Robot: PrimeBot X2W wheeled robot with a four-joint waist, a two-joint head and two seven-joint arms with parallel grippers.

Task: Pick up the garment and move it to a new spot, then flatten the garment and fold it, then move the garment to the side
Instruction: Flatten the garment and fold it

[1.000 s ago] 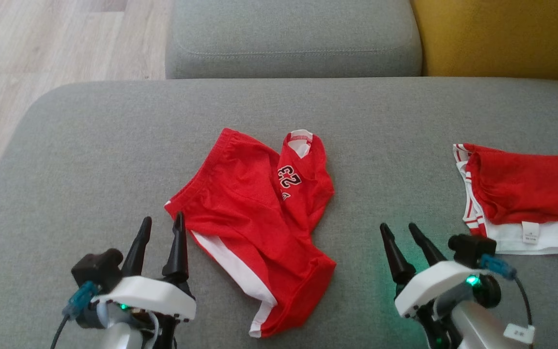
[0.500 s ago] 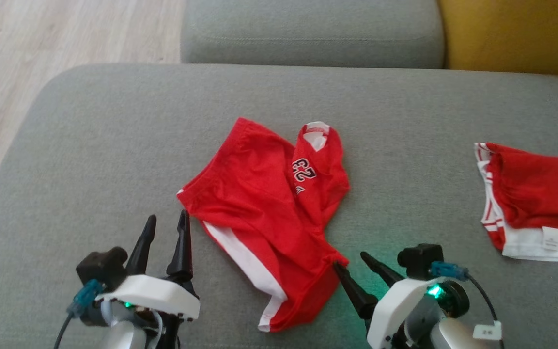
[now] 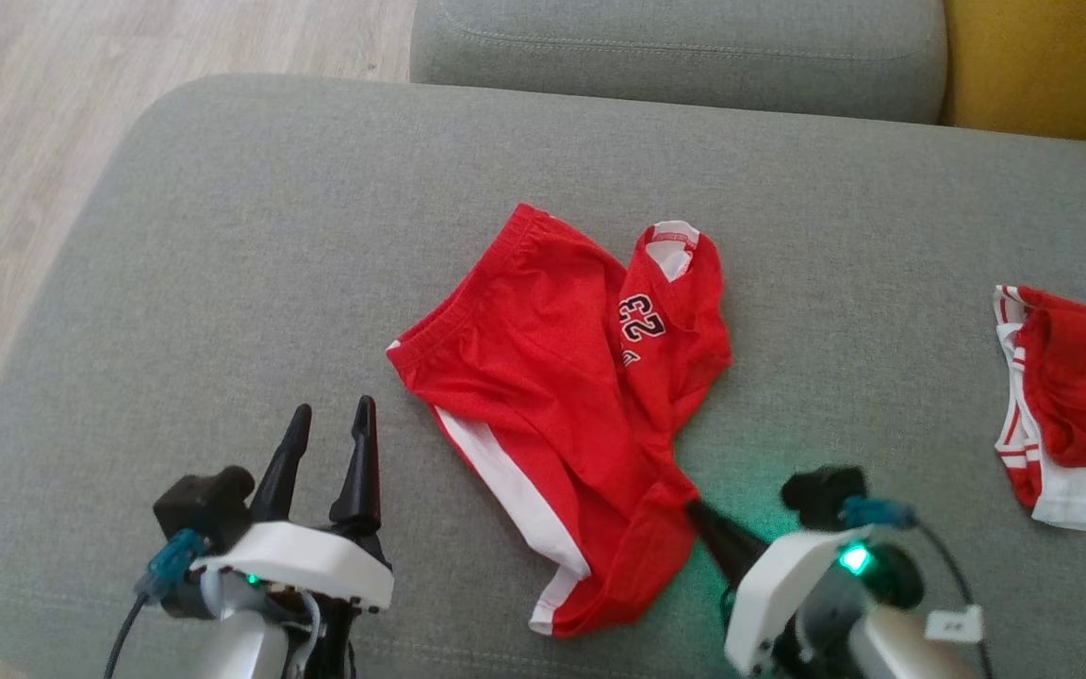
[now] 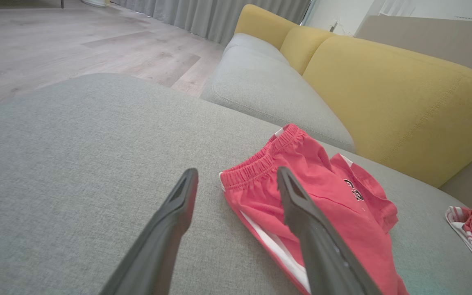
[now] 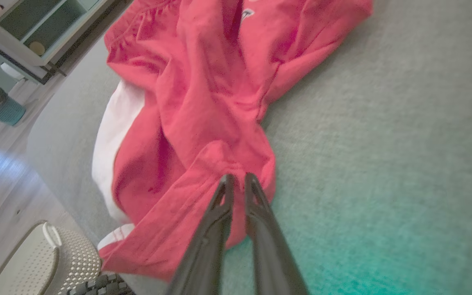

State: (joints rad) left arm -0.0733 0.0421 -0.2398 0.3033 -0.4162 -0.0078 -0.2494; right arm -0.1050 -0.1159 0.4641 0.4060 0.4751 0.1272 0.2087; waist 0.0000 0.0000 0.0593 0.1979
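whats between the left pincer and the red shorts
Bare grey cushion, nothing else: in the head view the open left pincer sits apart from the red shorts.

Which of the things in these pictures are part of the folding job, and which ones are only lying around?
Part of the job: red shorts, crumpled on the grey cushion; right gripper, fingers closed on the shorts' near edge; left gripper, open beside the waistband.
Lying about: second red and white garment at the right; yellow sofa back; pale woven basket.
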